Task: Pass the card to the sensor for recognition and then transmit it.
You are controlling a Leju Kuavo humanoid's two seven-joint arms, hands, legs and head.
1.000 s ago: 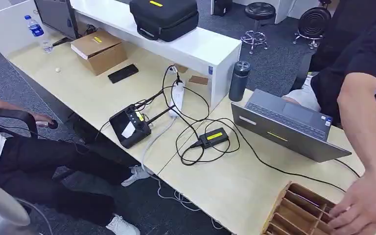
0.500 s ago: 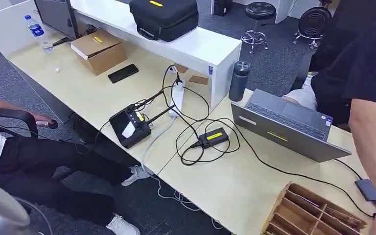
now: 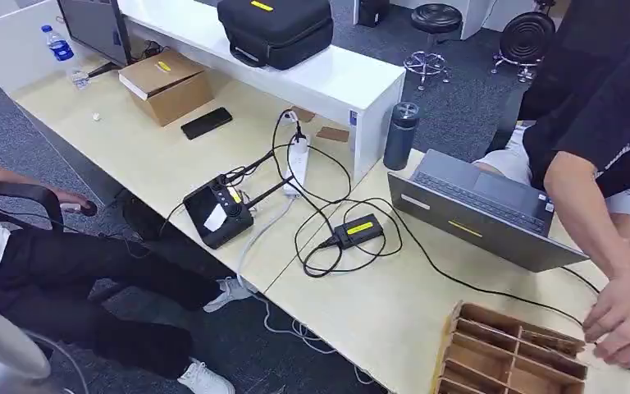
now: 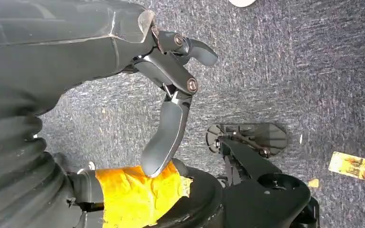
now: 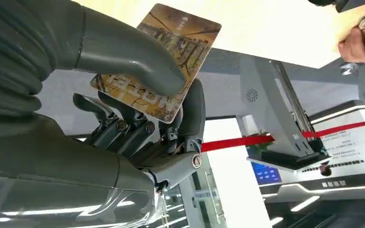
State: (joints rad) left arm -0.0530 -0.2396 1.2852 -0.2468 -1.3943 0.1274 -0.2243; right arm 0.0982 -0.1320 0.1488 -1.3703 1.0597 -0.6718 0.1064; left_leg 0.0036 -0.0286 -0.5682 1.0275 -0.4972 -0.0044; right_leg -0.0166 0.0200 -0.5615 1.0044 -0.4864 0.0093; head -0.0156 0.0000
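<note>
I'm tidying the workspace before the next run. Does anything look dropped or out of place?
Yes. A card lies loose on the grey carpet in the left wrist view, near the open left hand. It resembles the card in hand, which the right hand holds under its thumb.

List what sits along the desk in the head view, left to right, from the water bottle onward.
Water bottle → cardboard box → black phone → black controller → power strip → dark tumbler → laptop → person's hand.
</note>
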